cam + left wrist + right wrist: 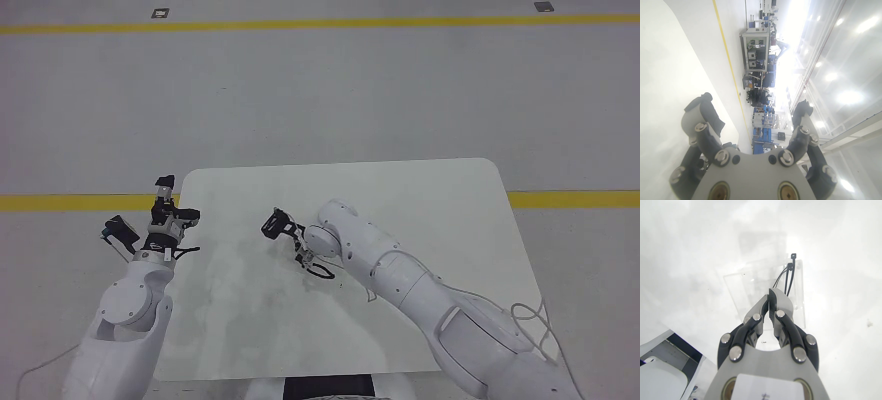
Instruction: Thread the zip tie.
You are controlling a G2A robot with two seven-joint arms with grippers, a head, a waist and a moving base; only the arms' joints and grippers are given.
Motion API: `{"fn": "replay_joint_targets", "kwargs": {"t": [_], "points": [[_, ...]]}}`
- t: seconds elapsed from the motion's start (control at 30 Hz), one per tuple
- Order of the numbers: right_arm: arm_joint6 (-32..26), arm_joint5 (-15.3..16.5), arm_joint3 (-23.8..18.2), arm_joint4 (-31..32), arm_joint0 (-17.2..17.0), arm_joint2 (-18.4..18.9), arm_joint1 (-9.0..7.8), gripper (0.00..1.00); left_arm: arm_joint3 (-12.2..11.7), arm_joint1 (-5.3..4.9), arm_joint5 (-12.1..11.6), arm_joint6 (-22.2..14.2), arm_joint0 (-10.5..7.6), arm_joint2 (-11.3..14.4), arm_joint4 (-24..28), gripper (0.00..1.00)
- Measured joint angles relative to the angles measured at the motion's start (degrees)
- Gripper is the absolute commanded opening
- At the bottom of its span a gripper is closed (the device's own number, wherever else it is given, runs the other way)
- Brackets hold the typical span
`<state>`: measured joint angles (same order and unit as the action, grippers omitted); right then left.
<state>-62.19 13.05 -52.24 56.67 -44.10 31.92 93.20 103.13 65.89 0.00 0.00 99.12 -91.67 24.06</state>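
Pinching the zip tie [792, 262], right end effector [769, 295] hovers.

Two zip ties [790, 275], one clear plate [753, 289]

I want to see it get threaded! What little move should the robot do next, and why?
Probably bring the open left gripper over to the black plastic zip ties. It hangs at the edge of the white table, while the shut right gripper sits at their thin tails.
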Motion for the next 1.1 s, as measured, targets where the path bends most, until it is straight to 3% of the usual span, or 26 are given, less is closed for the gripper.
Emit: {"fn": "replay_joint_targets", "kwargs": {"t": [0.4,0.7,1.1], "points": [[0.04,1.19,-0.23,1.22,-0.39,-0.18,0.18,0.12,0.0,0.0,0.0,0.0,0.0,0.0,0.0,1.0],[0.95,0.91,3.27,0.91,0.53,-1.38,1.61,0.09,0.0,0.0,0.0,0.0,0.0,0.0,0.0,1.0],[1.13,0.76,6.5,0.41,1.66,-2.8,3.63,0.13,0.0,0.0,0.0,0.0,0.0,0.0,0.0,1.0]]}}
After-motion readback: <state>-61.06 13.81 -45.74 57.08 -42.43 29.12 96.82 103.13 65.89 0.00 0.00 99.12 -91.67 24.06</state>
